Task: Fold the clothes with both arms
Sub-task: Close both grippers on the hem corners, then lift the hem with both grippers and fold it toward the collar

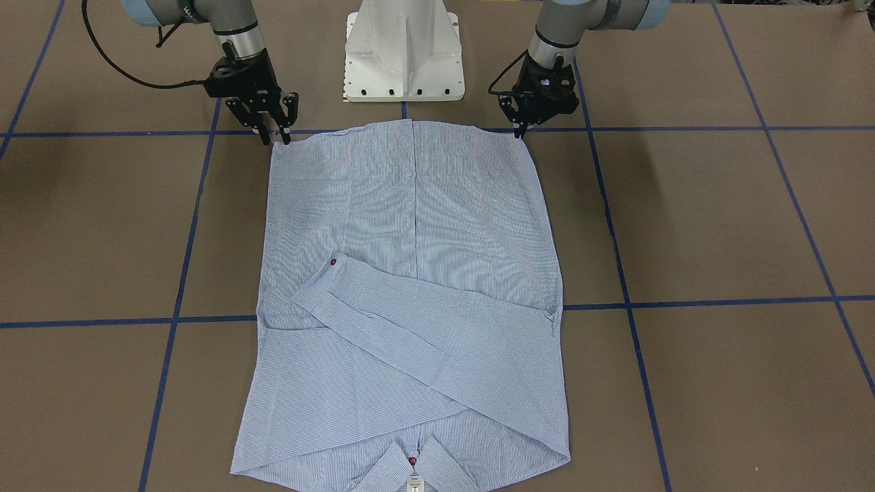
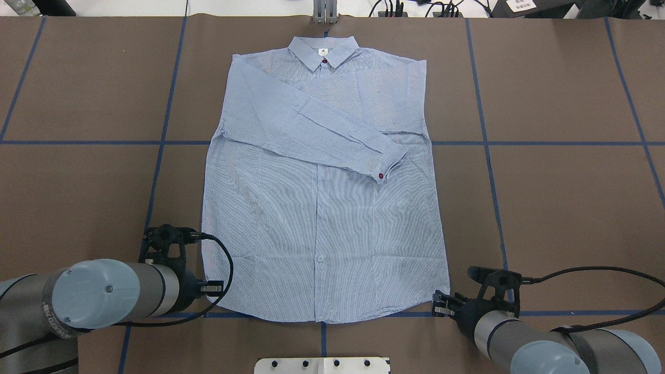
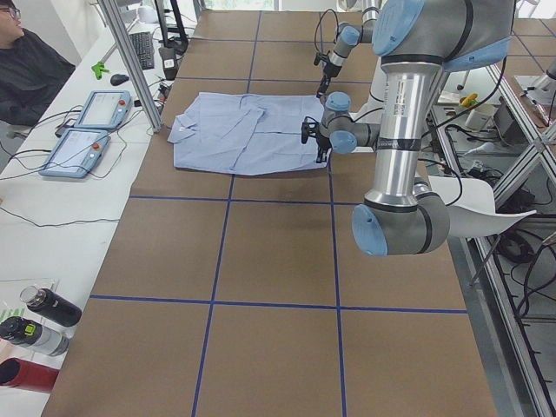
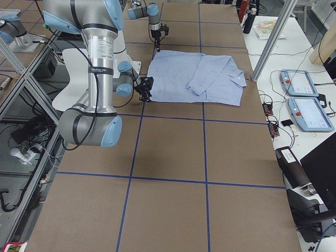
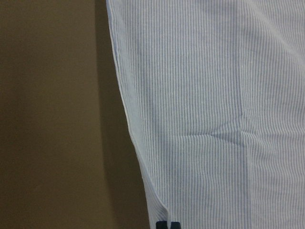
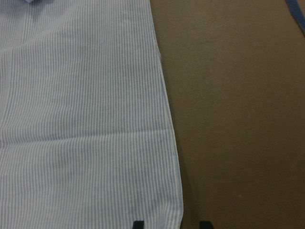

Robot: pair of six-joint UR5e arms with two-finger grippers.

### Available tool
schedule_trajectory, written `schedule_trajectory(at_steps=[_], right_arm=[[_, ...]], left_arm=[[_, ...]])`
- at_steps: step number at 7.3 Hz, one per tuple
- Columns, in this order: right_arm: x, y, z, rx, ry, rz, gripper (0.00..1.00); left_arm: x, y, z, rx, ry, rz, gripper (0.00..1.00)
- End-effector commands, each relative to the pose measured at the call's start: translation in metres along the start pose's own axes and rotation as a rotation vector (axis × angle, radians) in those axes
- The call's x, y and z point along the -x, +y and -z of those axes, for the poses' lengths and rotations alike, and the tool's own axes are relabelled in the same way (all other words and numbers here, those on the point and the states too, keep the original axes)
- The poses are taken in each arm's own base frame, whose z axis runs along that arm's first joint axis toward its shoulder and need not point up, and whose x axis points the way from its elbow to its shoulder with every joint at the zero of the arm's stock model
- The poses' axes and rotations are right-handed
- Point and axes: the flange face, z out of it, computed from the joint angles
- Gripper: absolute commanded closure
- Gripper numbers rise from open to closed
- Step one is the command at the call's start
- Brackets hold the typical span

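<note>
Nearest the robot, the white metal pedestal base (image 2: 322, 365) stands at the table's edge. On either side of it are the grey jointed left arm (image 2: 93, 301) and the grey jointed right arm (image 2: 545, 348), both with light blue joint caps. Just beyond, the black two-finger left gripper (image 2: 217, 286) is at one hem corner of the light blue-and-white finely striped long-sleeved shirt (image 2: 322, 228). Its fingertips (image 5: 163, 225) are drawn almost together at the cloth's edge; whether they nip any fabric cannot be told. The black two-finger right gripper (image 2: 438, 304) is at the opposite hem corner with its fingertips (image 6: 138, 224) spread, one over cloth and one over bare table. The shirt lies flat and front up, hem toward the robot, in the middle of the brown paper-covered table (image 2: 561, 208), which is crossed by blue tape lines (image 2: 78, 142). Farther on, one sleeve (image 2: 306, 127) is folded diagonally across the chest, and its cuff carries a dark red button (image 2: 381, 176). Farthest away lies the collar (image 2: 306, 52).
</note>
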Motion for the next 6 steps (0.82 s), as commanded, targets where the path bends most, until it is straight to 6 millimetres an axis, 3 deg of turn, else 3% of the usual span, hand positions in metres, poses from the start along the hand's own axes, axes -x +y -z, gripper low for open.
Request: schedule_trajectory(at_steps=[1,2,5,6], right_arm=[[0.003,0.003,0.000,0.002,-0.005,0.002,0.90],[0.003,0.003,0.000,-0.004,-0.006,0.003,1.00],[0.008,-0.004,0.009,-0.006,-0.023,-0.005,1.00],[0.024,-0.017,0.045,0.004,-0.074,-0.026,1.00]], left_arm=[[0.000,0.000,0.000,0.000,0.000,-0.001,1.00],[0.000,0.000,0.000,0.000,0.000,0.001,1.00],[-0.004,0.000,0.009,-0.002,0.018,-0.002,1.00],[-0.009,0.000,0.038,-0.011,0.061,-0.003,1.00]])
